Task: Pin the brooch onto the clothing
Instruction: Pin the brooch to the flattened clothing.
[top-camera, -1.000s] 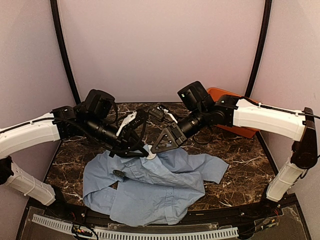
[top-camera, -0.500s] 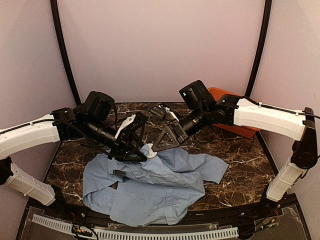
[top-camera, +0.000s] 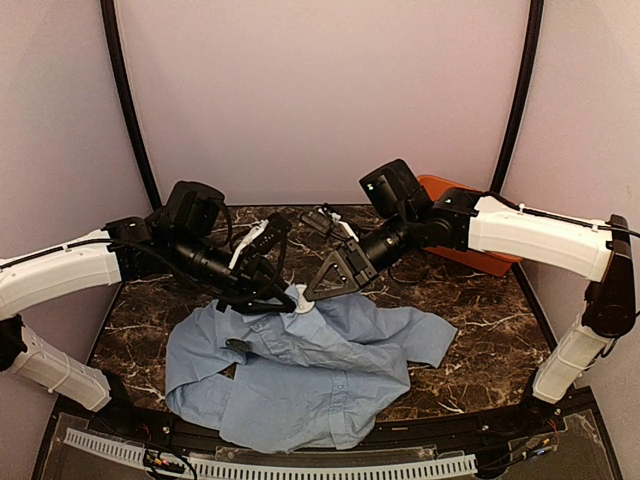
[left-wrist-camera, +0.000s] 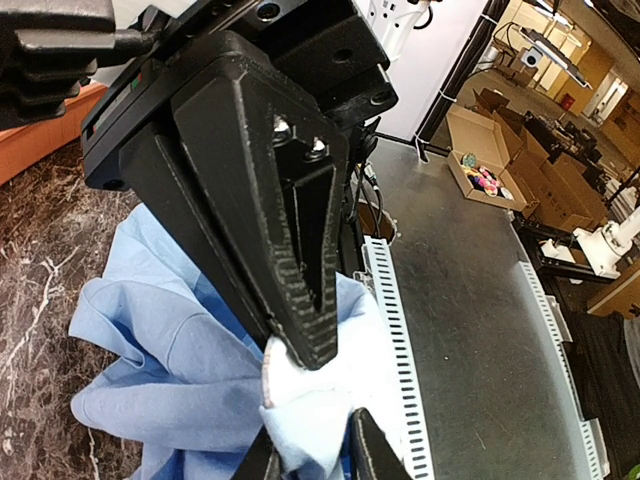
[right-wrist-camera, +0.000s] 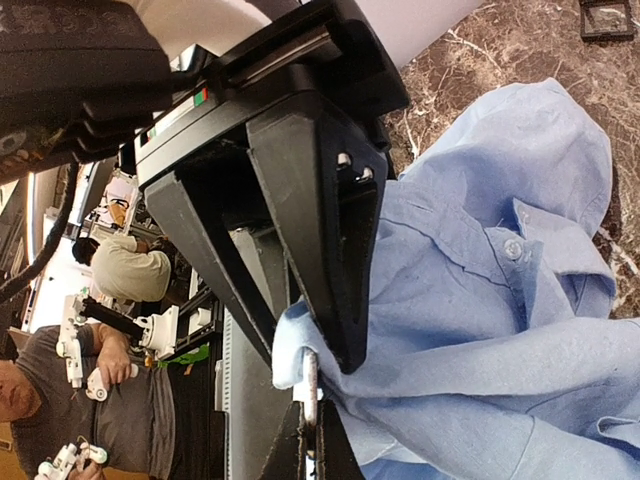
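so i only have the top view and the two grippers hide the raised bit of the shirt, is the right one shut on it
observer: no. In the left wrist view the right gripper has its jaws together, but its tip pinches the white round brooch, held against a raised fold of the shirt.
operator: and the left one
observer: the left gripper has its fingers apart, one on each side of that fold, close to the right tip. I cannot tell whether they press it.
operator: anything else in the pinch
observer: in the right wrist view a thin pale edge sticks out from between the right fingertips. It is the brooch, seen edge-on.
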